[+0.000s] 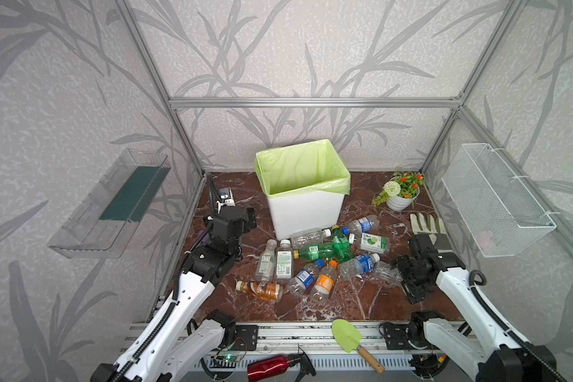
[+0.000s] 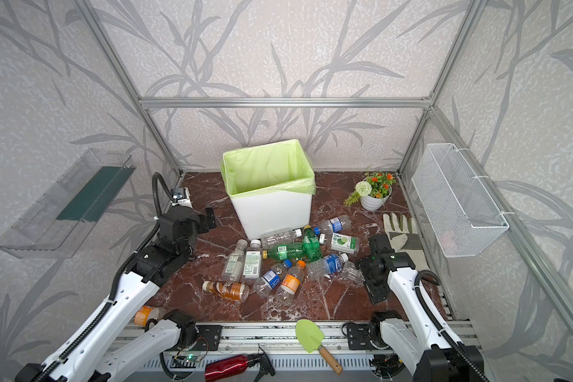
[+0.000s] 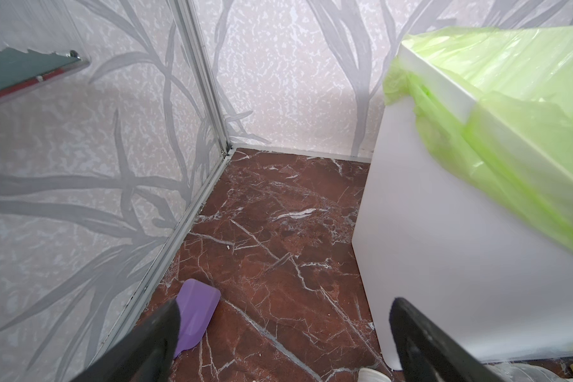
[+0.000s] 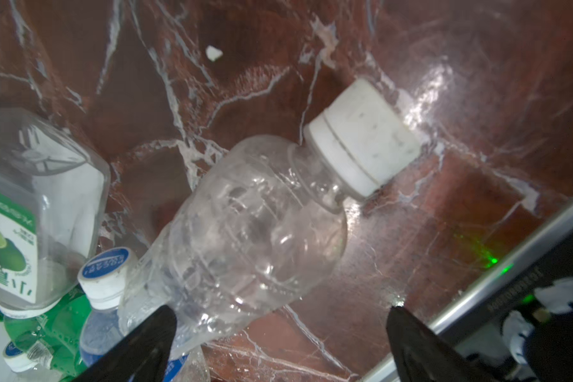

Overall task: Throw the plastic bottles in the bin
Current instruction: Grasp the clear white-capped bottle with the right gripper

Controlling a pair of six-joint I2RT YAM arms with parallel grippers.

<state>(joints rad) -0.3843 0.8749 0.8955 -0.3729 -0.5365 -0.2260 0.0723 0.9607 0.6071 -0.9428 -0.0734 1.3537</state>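
Status: none of the plastic bottles (image 1: 318,252) is visibly in the bin (image 1: 306,215); what I can see of its inside in both top views is bare. The bin stands at the middle of the back edge of the worktop (image 1: 361,297). The bottles lie on their sides in a loose heap just in front of it, towards the centre.

The right fingers (image 4: 139,347) are spread wide and grip nothing. They sit low over a crushed clear bottle (image 4: 245,231) at the heap's right fringe, with its neck and shoulder between them. I cannot tell whether they touch it. I judge it the easiest pick, since only its base end meets its neighbours.

The left fingers (image 3: 153,340) are spread and empty beside the bin's left wall, near the worktop's left edge. I judge this leaves the heap clear for the right arm.
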